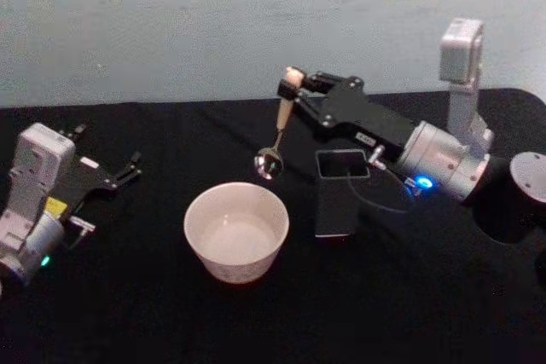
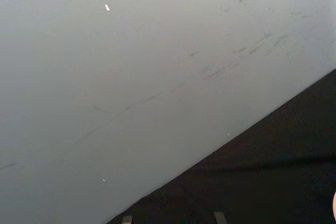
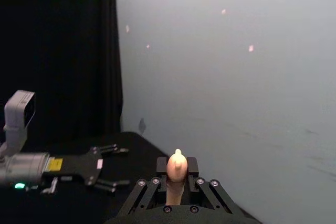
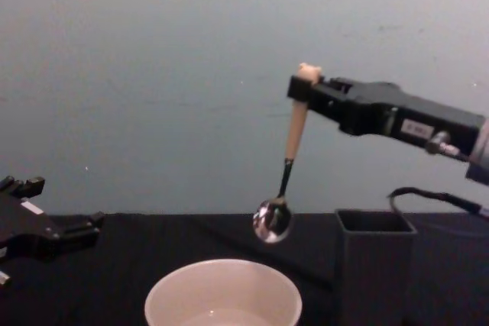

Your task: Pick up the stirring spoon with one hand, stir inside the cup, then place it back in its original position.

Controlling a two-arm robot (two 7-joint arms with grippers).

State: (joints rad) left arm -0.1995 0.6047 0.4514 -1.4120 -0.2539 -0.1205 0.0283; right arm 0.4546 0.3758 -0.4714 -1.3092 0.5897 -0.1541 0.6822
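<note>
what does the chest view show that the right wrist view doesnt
Chest view: the stirring spoon's dark neck and shiny bowl hanging higher than the cup, beside the dark holder. Right wrist view: the bear head from behind, and the left arm's green light. Both: the right gripper shut on the spoon handle, the open left gripper parked over the black table, the pale wall.

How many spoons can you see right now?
1: the stirring spoon, in the right gripper, hanging above the far rim of the cup. The dark holder might hide another.
</note>
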